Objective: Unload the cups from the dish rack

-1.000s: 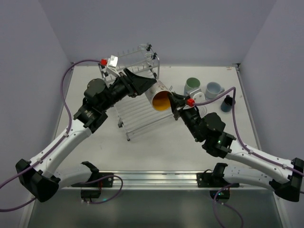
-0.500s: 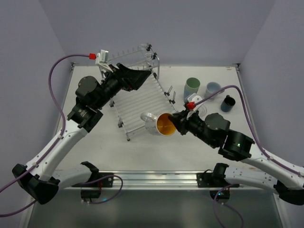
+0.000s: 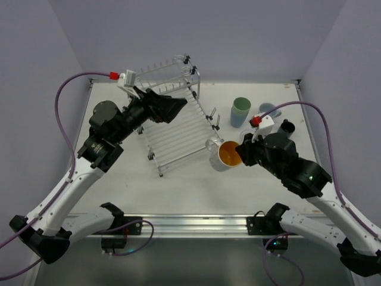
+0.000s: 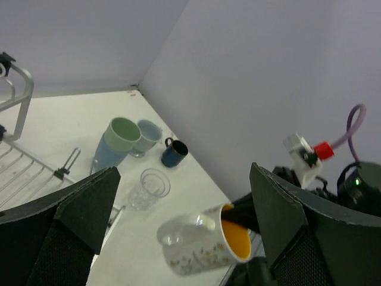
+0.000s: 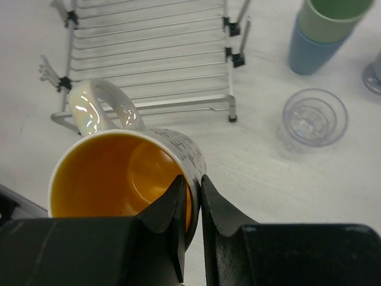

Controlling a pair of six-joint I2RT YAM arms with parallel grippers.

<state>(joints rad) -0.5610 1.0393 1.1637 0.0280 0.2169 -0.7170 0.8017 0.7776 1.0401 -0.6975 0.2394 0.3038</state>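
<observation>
My right gripper (image 3: 239, 152) (image 5: 191, 182) is shut on the rim of the white cup (image 3: 225, 155) (image 5: 119, 179) (image 4: 202, 244). One finger is inside its orange interior and one outside, and the cup is held tilted in the air just right of the dish rack (image 3: 178, 128) (image 5: 149, 53) (image 4: 18, 161). My left gripper (image 3: 181, 102) (image 4: 184, 170) hangs wide open over the rack's upper part with nothing in it. No cup shows on the rack's rods. A clear glass (image 3: 212, 144) (image 5: 312, 119) (image 4: 146, 187) stands by the rack's right edge.
At the back right stand a pale green tumbler nested in a light blue one (image 3: 240, 111) (image 4: 116, 140) (image 5: 324, 30), a pale grey mug (image 3: 268, 109) (image 4: 146, 136) and a dark blue mug (image 3: 287, 127) (image 4: 174, 153). Walls close the table on three sides.
My left gripper let go of the white cup, opened wide and drew back left over the rack. My right arm carried the cup off the rack, down to its right side.
</observation>
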